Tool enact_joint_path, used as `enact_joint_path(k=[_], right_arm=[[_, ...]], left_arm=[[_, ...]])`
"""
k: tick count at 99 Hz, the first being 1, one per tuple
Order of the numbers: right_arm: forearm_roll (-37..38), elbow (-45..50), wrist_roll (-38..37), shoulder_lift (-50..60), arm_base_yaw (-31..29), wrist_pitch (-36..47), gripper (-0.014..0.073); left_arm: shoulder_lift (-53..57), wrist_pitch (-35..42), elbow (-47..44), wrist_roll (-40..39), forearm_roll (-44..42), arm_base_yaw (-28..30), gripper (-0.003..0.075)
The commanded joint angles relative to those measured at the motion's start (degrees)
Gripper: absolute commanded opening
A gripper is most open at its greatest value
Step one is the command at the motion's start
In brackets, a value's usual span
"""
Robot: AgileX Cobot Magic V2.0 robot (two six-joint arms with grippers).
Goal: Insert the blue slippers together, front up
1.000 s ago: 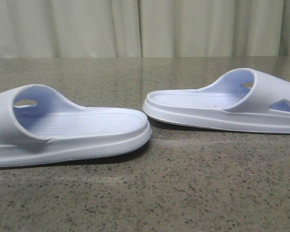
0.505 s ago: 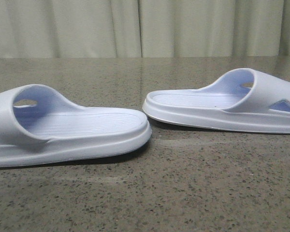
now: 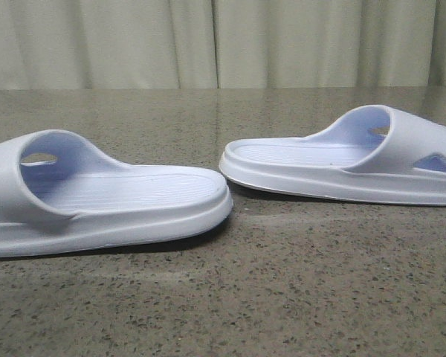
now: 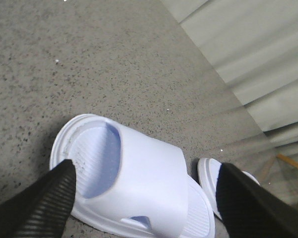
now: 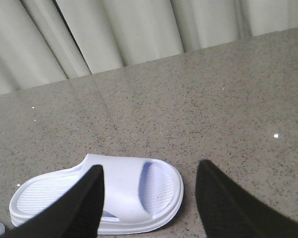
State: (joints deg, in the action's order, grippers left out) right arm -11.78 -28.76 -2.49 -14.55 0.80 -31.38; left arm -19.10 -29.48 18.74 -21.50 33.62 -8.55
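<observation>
Two pale blue-white slippers lie soles down on the speckled stone table (image 3: 297,297). The left slipper (image 3: 111,201) lies nearer, and the right slipper (image 3: 334,167) a little farther back, their heel ends close together but apart. No gripper shows in the front view. In the left wrist view my left gripper (image 4: 146,168) is open above the left slipper (image 4: 149,183), its fingers (image 4: 39,203) to either side of the strap. In the right wrist view my right gripper (image 5: 150,168) is open above the right slipper (image 5: 124,191), not touching it.
A pale curtain (image 3: 223,44) hangs along the table's far edge. The right slipper's heel end (image 4: 208,176) shows beside my left gripper's finger. A wooden-framed object (image 4: 288,171) stands off the table's edge in the left wrist view.
</observation>
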Motion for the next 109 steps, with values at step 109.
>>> enact_joint_path(k=[109], right_arm=[[-0.52, -2.05, 0.07, -1.17, 1.12, 5.43, 0.0351]], left_arm=[[-18.62, 10.15, -1.00, -6.75, 3.57, -0.42, 0.0519]])
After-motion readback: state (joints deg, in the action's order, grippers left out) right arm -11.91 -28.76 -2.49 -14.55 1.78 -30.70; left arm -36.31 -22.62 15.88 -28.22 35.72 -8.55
